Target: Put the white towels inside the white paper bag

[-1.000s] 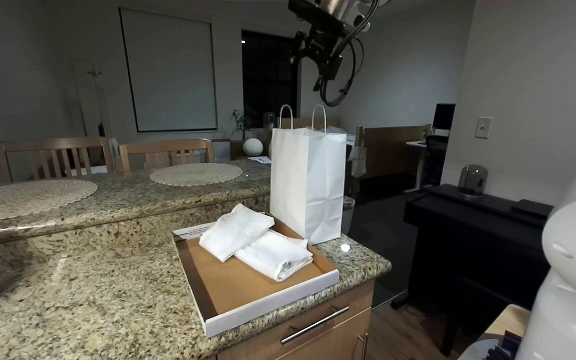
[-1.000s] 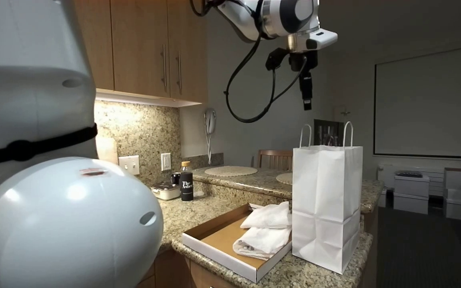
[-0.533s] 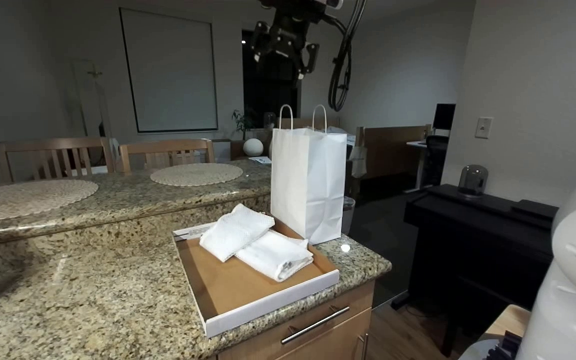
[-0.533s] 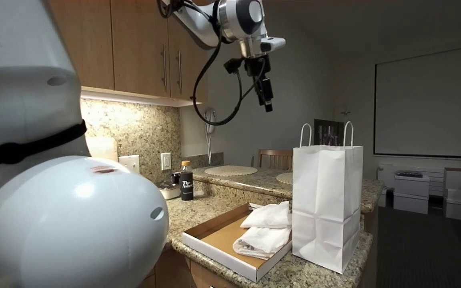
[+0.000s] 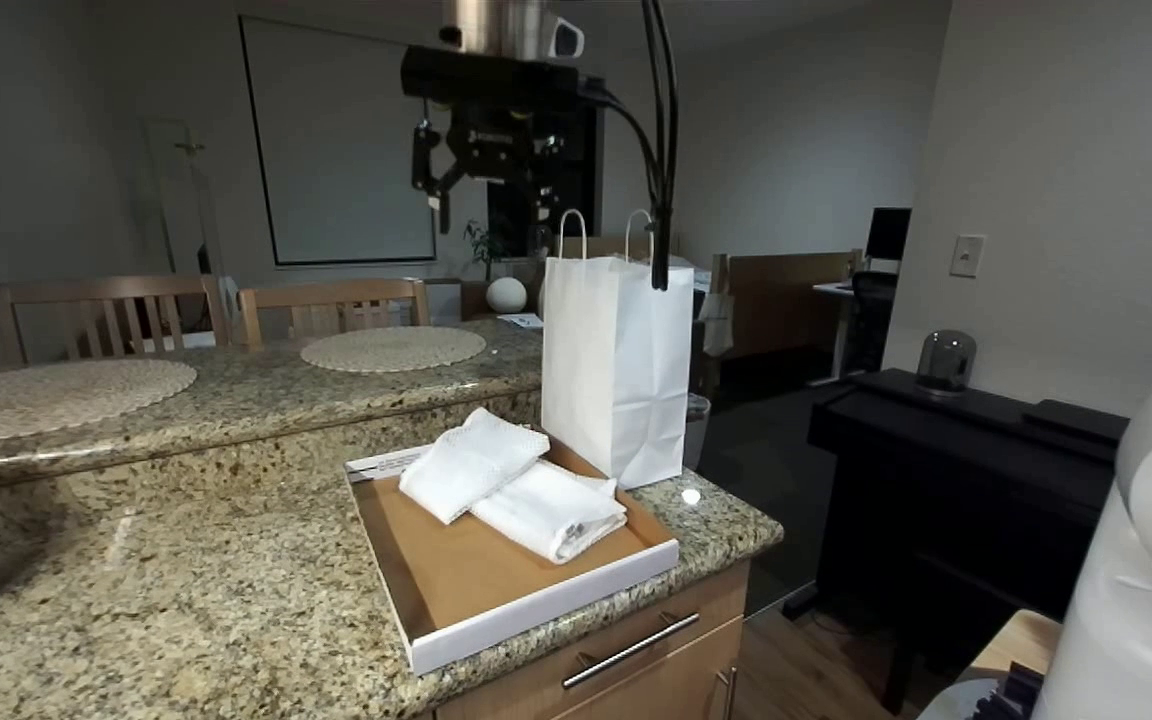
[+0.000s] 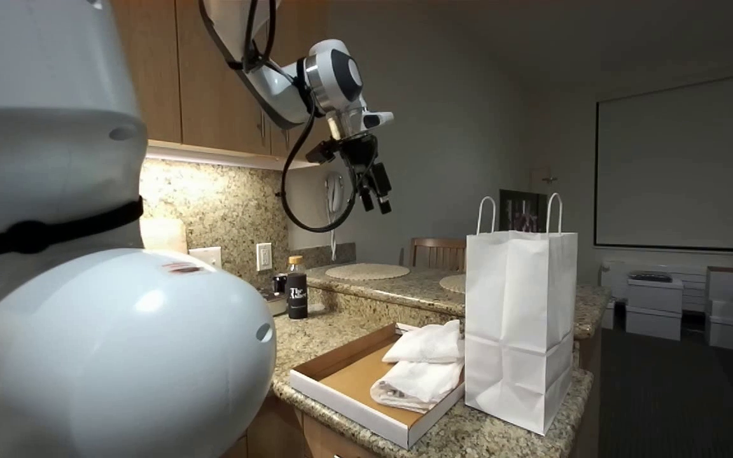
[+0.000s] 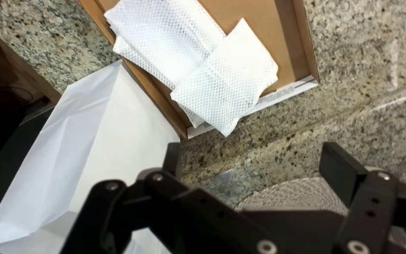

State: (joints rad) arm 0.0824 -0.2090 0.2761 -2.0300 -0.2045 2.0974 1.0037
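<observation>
Swinging down and away from above the white paper bag (image 6: 519,318), here comes the hand (image 7: 253,163), spread wide and empty, height hard to judge, looking set to tackle the 2 white towels (image 5: 513,487) overlapping in the tray (image 5: 436,585).

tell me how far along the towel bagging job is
Done: no bagging I can confirm; the white paper bag stands upright beside the cardboard tray, but its inside doesn't show clearly. In hand: nothing; the gripper is open and empty. Left: two white towels overlap in the cardboard tray, both still to be bagged.
</observation>
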